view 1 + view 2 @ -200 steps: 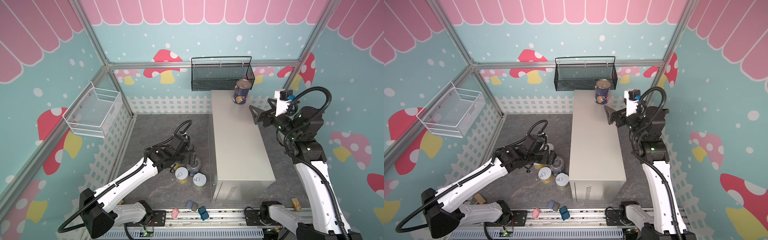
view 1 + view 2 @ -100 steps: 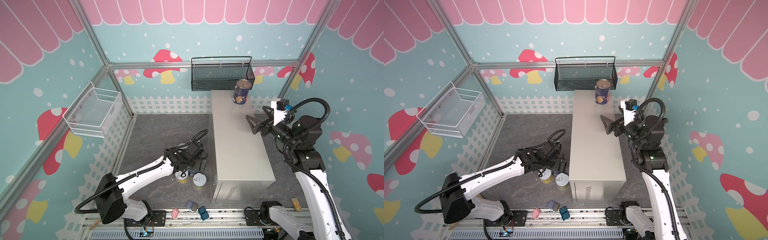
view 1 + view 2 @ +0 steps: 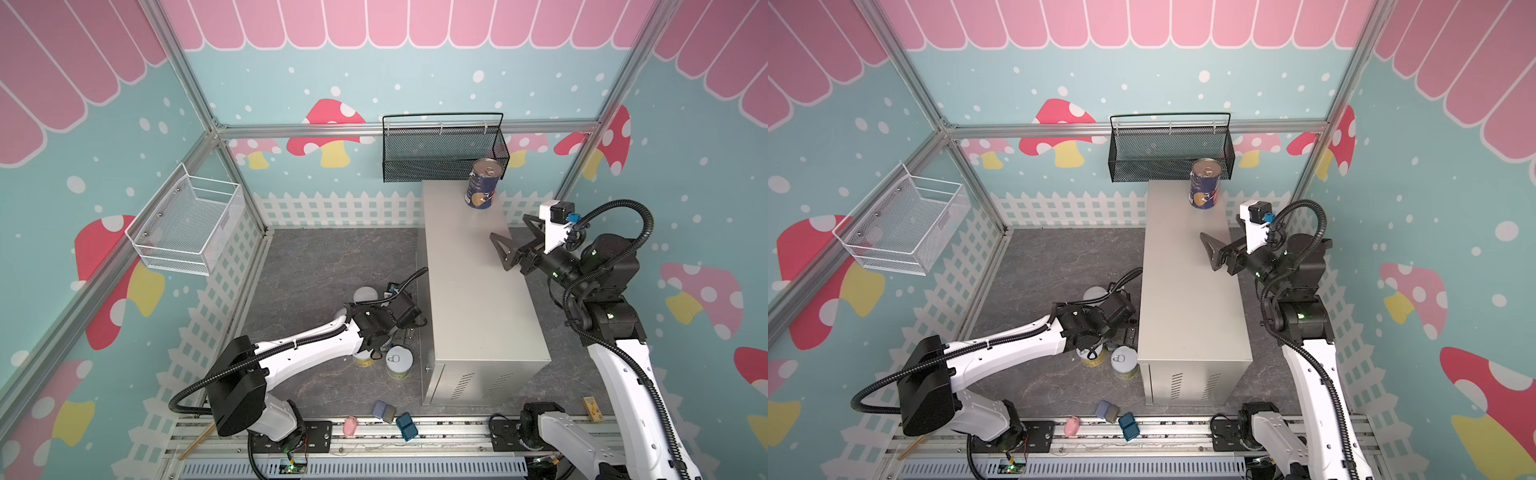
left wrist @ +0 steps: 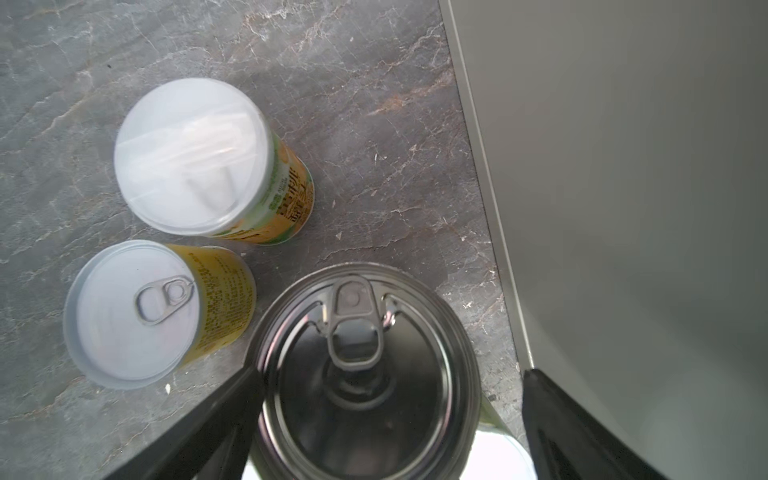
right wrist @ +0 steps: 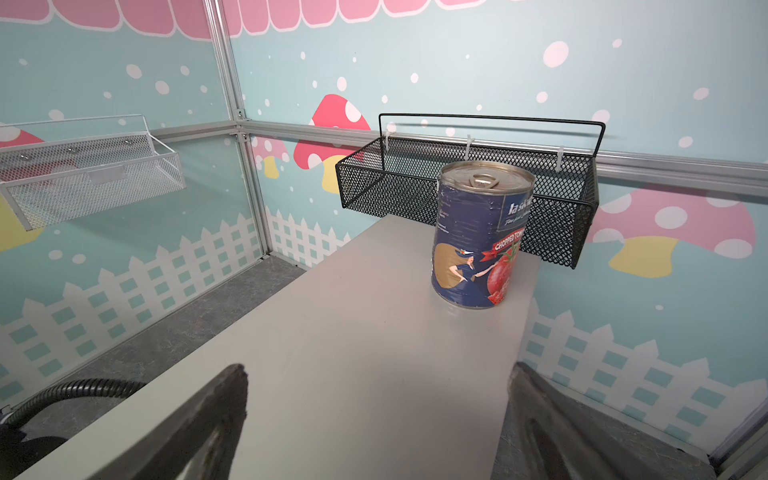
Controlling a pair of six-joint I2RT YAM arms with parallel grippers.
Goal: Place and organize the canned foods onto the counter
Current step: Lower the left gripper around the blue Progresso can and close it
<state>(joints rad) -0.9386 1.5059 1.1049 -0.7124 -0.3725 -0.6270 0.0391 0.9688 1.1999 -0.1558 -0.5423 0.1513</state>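
Though left tool [image 4: 388, 370] open, counter [image 4: 623, 208] alongside

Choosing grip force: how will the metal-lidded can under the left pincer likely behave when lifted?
The can looks rigid metal, so probably stiff. Its pull tab is unopened, so likely full and heavy. Upright, but its round wall would probably roll if tipped.

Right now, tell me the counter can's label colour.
Dark blue; the can shows best in the right wrist view.
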